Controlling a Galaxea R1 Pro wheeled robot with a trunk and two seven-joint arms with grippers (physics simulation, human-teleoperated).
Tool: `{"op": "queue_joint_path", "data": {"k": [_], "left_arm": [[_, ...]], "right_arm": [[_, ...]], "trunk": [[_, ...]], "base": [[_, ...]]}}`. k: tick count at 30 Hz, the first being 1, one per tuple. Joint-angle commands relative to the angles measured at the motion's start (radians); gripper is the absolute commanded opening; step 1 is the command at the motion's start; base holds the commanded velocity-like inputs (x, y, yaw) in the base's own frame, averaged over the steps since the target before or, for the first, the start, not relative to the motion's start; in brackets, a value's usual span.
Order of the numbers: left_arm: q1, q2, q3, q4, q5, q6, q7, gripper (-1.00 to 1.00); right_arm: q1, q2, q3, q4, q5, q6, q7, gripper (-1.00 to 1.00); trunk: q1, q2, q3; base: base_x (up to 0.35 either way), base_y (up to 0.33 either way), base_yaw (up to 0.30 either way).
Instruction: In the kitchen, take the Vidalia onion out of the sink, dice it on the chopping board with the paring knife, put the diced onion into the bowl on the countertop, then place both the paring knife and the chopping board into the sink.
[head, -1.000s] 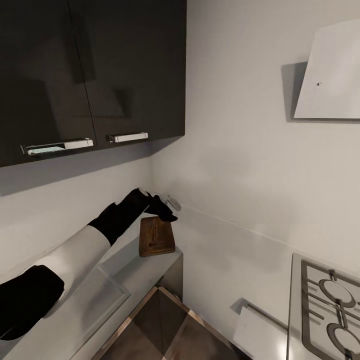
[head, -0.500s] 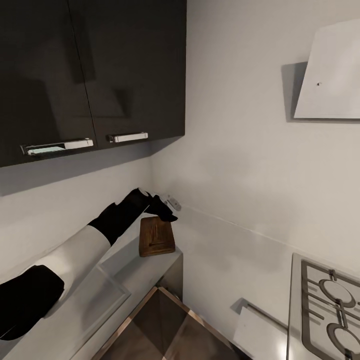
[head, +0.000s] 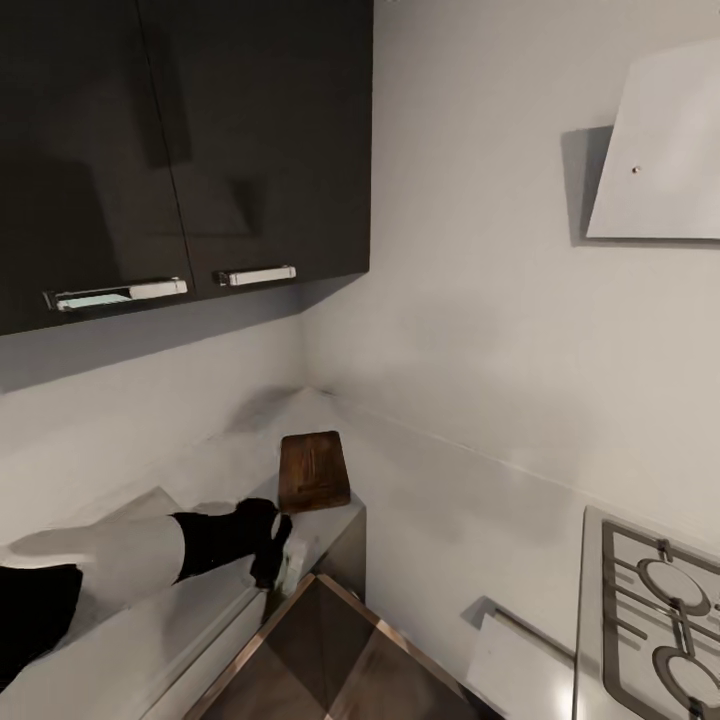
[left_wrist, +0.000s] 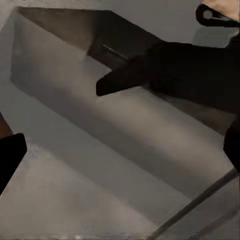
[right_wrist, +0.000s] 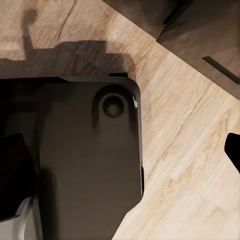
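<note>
Head view, left to right: the left pincer (head: 272, 548) hangs at the table (head: 200, 470) front edge, open and empty. Beyond it the chopping board (head: 313, 470) lies bare on the table corner. Judging by that, the board awaits sinking.
</note>
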Motion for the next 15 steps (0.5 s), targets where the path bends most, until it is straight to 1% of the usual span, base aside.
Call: {"op": "queue_joint_path", "data": {"k": [1, 2, 3, 4, 5, 6, 7, 8, 9, 11, 15], "left_arm": [[0.07, 0.014, -0.02, 0.179, 0.081, -0.02, 0.093, 1.0], [0.074, 0.036, 0.056, 0.192, 0.137, -0.087, 0.103, 1.0], [0.075, 0.061, 0.178, 0.165, 0.165, -0.154, 0.101, 1.0], [0.076, 0.09, 0.254, 0.107, 0.175, -0.181, 0.087, 1.0], [0.076, 0.139, 0.305, 0.005, 0.18, -0.192, 0.053, 1.0], [0.076, 0.262, 0.382, -0.278, 0.184, -0.178, -0.017, 1.0], [0.076, 0.345, 0.444, -0.488, 0.185, -0.105, -0.04, 1.0], [0.076, 0.368, 0.461, -0.562, 0.185, -0.065, -0.046, 1.0], [0.076, 0.384, 0.472, -0.616, 0.185, -0.036, -0.05, 1.0], [0.076, 0.39, 0.476, -0.639, 0.185, -0.024, -0.051, 1.0], [0.076, 0.392, 0.476, -0.645, 0.183, -0.018, -0.051, 1.0]], "right_arm": [[0.0, 0.0, -0.002, 0.0, -0.003, -0.004, 0.0, 1.0], [0.0, 0.0, -0.002, 0.0, -0.003, -0.004, 0.0, 1.0], [0.0, 0.001, -0.001, -0.001, -0.003, -0.004, 0.0, 1.0], [0.0, 0.0, -0.001, -0.002, -0.003, -0.004, 0.0, 1.0], [0.0, 0.0, -0.001, -0.002, -0.003, -0.004, -0.001, 1.0], [0.0, 0.0, -0.001, -0.002, -0.001, -0.005, -0.001, 1.0], [0.0, 0.0, -0.001, -0.002, -0.001, -0.005, -0.001, 1.0], [0.0, 0.0, -0.002, -0.002, -0.002, -0.005, -0.001, 1.0], [0.0, -0.001, -0.002, -0.002, -0.002, -0.005, -0.002, 1.0], [0.0, -0.001, -0.002, -0.002, -0.002, -0.005, -0.002, 1.0], [0.0, -0.001, -0.002, -0.002, -0.002, -0.005, -0.002, 1.0]], "trunk": [[0.001, 0.001, -0.001], [0.001, 0.001, -0.001], [0.001, 0.001, -0.001], [0.001, 0.001, -0.001], [0.001, 0.001, -0.001], [0.001, 0.001, -0.001], [0.001, 0.001, -0.001], [0.001, 0.001, -0.001], [0.001, 0.001, -0.001], [0.001, 0.001, -0.001], [0.001, 0.001, -0.001]], "base": [[0.0, 0.0, 0.0], [0.0, 0.0, 0.0], [0.0, 0.0, 0.0], [0.0, 0.0, 0.0], [0.0, 0.0, 0.0], [0.0, 0.0, 0.0], [0.0, 0.0, 0.0], [0.0, 0.0, 0.0], [0.0, 0.0, 0.0], [0.0, 0.0, 0.0], [0.0, 0.0, 0.0]]}}
